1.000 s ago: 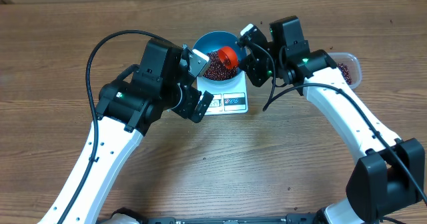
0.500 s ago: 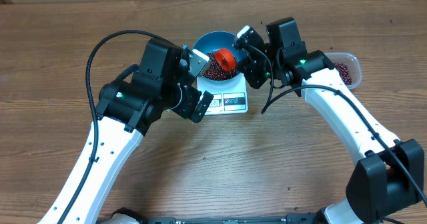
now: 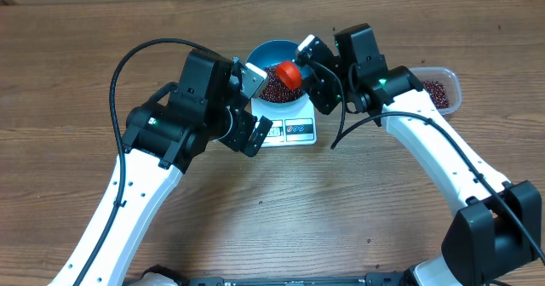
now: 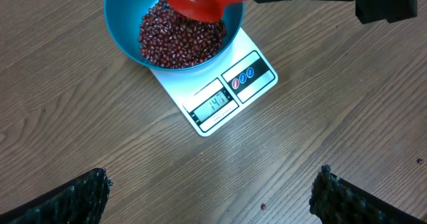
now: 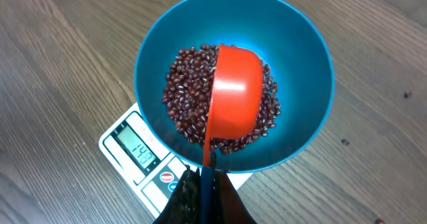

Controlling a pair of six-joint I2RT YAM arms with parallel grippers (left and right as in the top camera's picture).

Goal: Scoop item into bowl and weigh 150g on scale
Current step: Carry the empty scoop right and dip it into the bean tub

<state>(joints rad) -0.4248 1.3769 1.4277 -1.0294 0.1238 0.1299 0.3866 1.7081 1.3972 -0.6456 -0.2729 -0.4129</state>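
Note:
The blue bowl stands on the white scale, whose display faces the front. Dark red-brown beans cover the bowl's bottom. My right gripper is shut on the thin handle of a red scoop, which lies tipped on its side just above the beans. From overhead, the scoop hangs over the bowl's right half. My left gripper is open and holds nothing, above bare table in front of the scale.
A clear plastic tub with more beans sits at the right, behind my right arm. A stray bean lies on the wood between my left fingers. A few more specks dot the table.
My right arm has shifted only very slightly, keeping the scoop in about the same place over the bowl. The left arm has not moved.

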